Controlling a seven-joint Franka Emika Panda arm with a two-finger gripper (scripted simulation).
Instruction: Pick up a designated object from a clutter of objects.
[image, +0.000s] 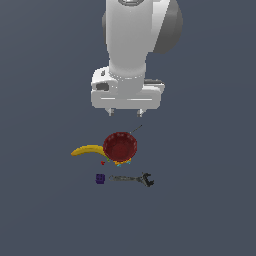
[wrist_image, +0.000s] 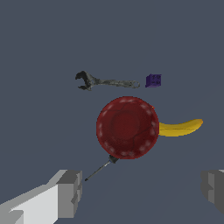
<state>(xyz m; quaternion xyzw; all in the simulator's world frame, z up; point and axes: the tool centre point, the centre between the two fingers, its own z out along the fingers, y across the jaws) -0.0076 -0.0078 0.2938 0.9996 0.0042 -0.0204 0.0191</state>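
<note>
Only the thin dark shaft of the screwdriver (image: 136, 129) shows, poking out from behind the dark red scalloped bowl (image: 120, 146). In the wrist view the shaft (wrist_image: 98, 170) and a dark bit of handle stick out from the bowl's rim (wrist_image: 127, 127); the rest of the handle is hidden. My gripper (image: 126, 113) hangs above the clutter, open and empty, still high over the shaft's tip. In the wrist view the gripper (wrist_image: 142, 190) has its fingers (wrist_image: 70, 192) spread wide, with the shaft just beside one of them.
A yellow banana (image: 87, 149) (wrist_image: 180, 128) lies against the bowl on the exterior view's left. A dark grey wrench (image: 132, 179) (wrist_image: 105, 82) and a tiny purple cube (image: 100, 178) (wrist_image: 153, 80) lie beyond the bowl. An orange speckled lump (image: 120, 162) peeks from under the bowl.
</note>
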